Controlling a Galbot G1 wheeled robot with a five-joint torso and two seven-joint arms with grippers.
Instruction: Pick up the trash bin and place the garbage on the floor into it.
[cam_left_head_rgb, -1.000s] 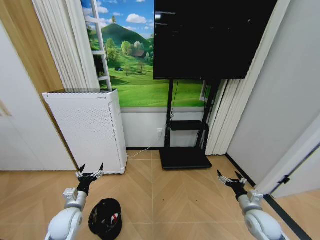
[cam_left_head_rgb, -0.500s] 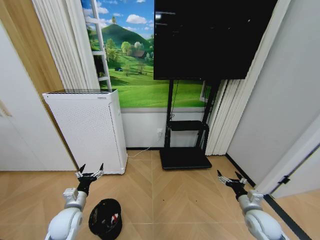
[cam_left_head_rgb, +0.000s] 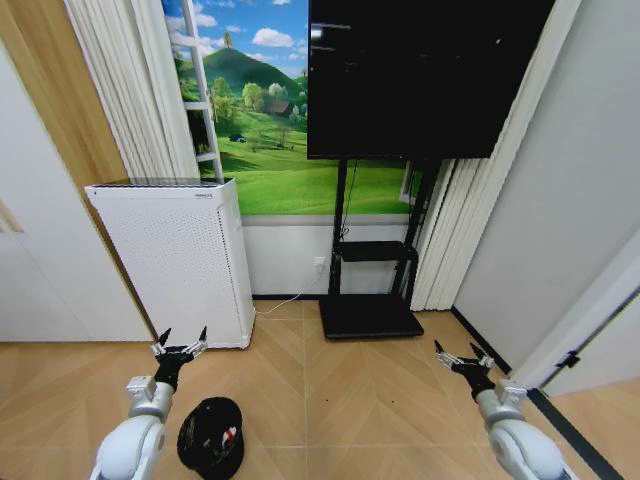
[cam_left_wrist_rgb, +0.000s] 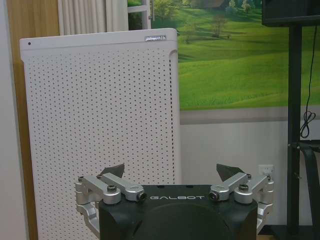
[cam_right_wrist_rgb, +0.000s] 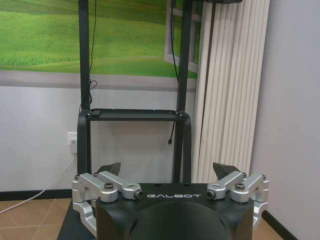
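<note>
Nothing has shifted since a second ago. I see my left gripper hanging in the air with its fingers spread apart, just beyond the trash bin, which stands on the floor beside my left arm with red-and-white garbage inside. My right gripper hangs well apart, equally spread, pointing toward the TV stand.
</note>
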